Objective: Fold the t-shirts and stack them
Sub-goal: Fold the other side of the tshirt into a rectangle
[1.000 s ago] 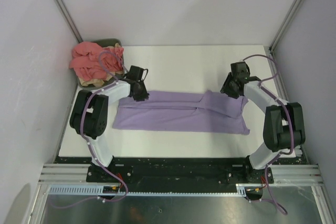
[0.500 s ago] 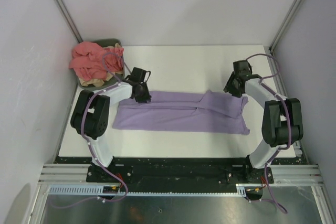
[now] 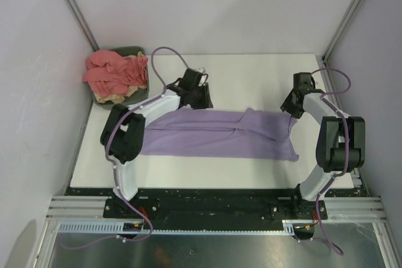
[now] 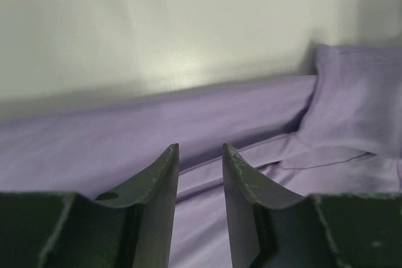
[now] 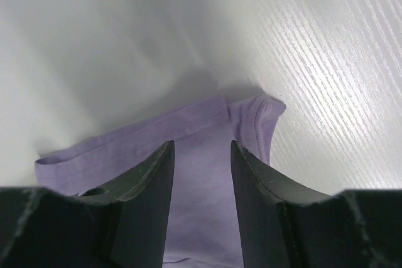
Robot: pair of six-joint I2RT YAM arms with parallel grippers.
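A lavender t-shirt (image 3: 220, 133) lies folded into a long band across the white table (image 3: 245, 80). My left gripper (image 3: 202, 100) hovers over its far edge near the middle, jaws open and empty; the left wrist view shows the fingers (image 4: 160, 180) above the purple cloth (image 4: 125, 136). My right gripper (image 3: 291, 106) is over the shirt's far right corner, open and empty; the right wrist view shows the hemmed corner (image 5: 251, 114) between and beyond the fingers (image 5: 257, 180). Salmon-pink shirts (image 3: 113, 72) and a tan one (image 3: 110, 98) are heaped at the far left.
The heap sits in a dark grey-green bin (image 3: 129, 51) in the far left corner. Grey walls enclose the table on the left, back and right. Metal rails (image 3: 207, 208) run along the near edge by the arm bases.
My left gripper has moved right and away along the shirt's far edge, from its left end towards the middle. My right gripper has shifted slightly right. The shirt lies much as before.
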